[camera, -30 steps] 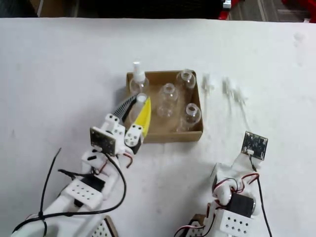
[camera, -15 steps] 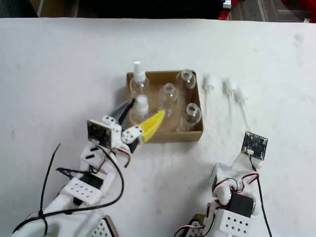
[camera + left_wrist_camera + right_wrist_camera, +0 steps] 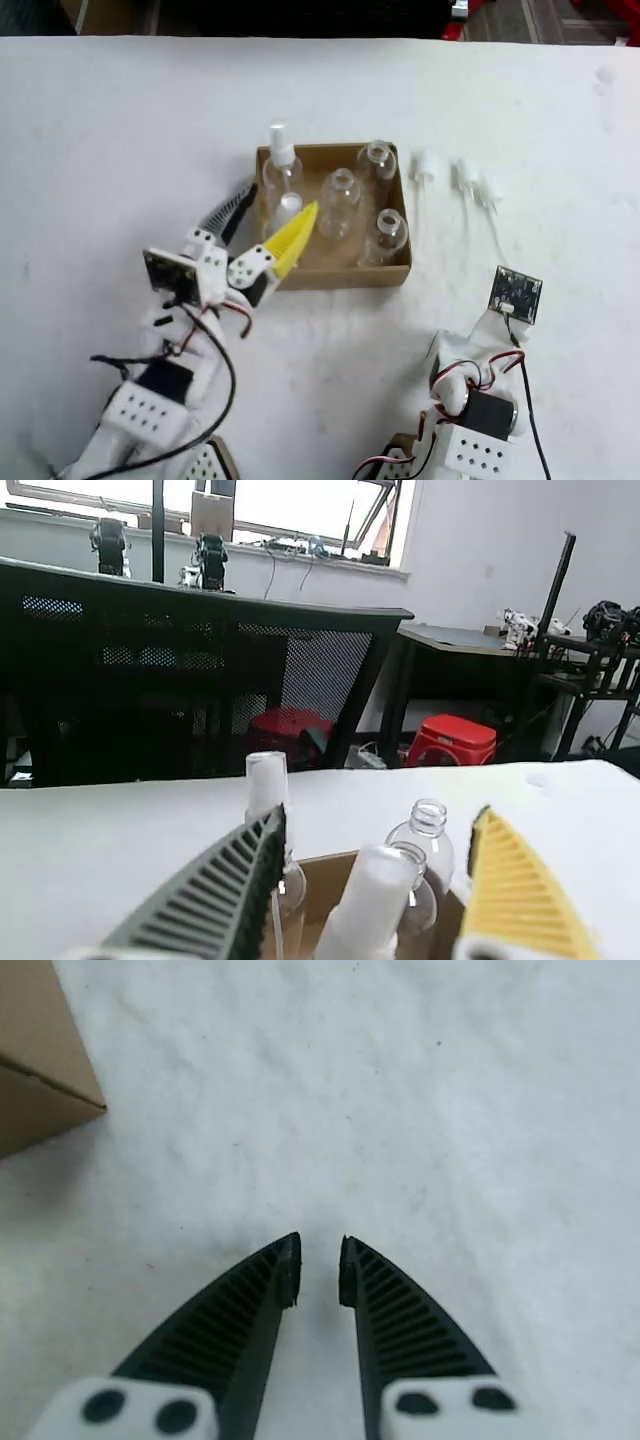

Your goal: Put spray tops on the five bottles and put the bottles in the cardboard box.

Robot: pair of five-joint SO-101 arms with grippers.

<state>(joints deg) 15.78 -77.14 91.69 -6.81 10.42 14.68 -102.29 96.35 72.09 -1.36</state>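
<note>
The left claw (image 3: 281,200) stands spread, its black and yellow fingers either side of a capped bottle (image 3: 288,205) in the near-left of the cardboard box (image 3: 340,272), not clamped on it. The right claw (image 3: 318,1265), a sliver apart and empty, hangs over bare bench (image 3: 120,120). The box holds five bottles: two capped, three open-necked. Three spray tops (image 3: 465,175) lie right of it. They look light, small and thin-tubed, probably best pinched at the collar.
</note>
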